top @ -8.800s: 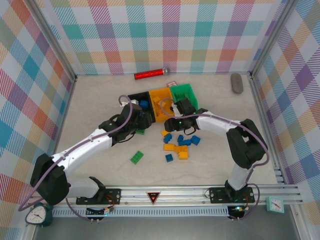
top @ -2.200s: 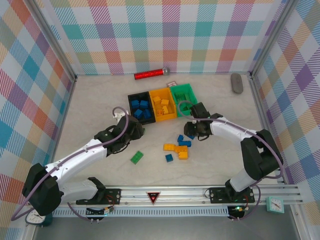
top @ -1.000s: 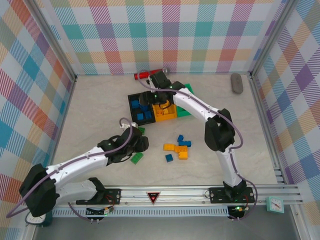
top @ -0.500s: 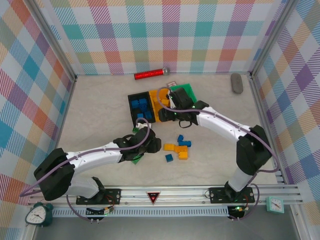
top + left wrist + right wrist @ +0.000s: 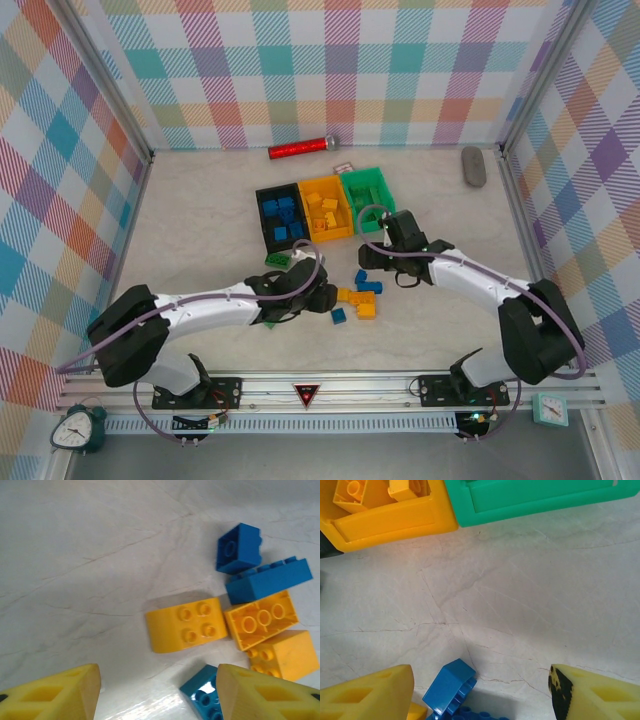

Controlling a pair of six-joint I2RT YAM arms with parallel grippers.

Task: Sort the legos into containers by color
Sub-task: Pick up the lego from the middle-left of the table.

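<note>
Seen from above, three small open plastic bins stand in a row toward the table's far edge: a black bin point(image 5: 261, 215), an orange bin point(image 5: 335, 236) and a green bin point(image 5: 368, 190). Six loose studded bricks are counted mid-table, three blue and three orange-yellow. One green studded brick point(image 5: 277, 258) lies off the black bin's near corner. The left gripper point(image 5: 325, 297) is at the cluster's left side, the right gripper point(image 5: 381, 265) at its far side.

In the left wrist view, the fingers point(image 5: 50, 695) are spread wide and nothing is held. A rounded orange-yellow brick point(image 5: 185, 625) lies just ahead, its long axis running finger to finger.

In the right wrist view, the jaws are likewise wide and empty. One blue brick point(image 5: 449, 686) lies between them.
</note>
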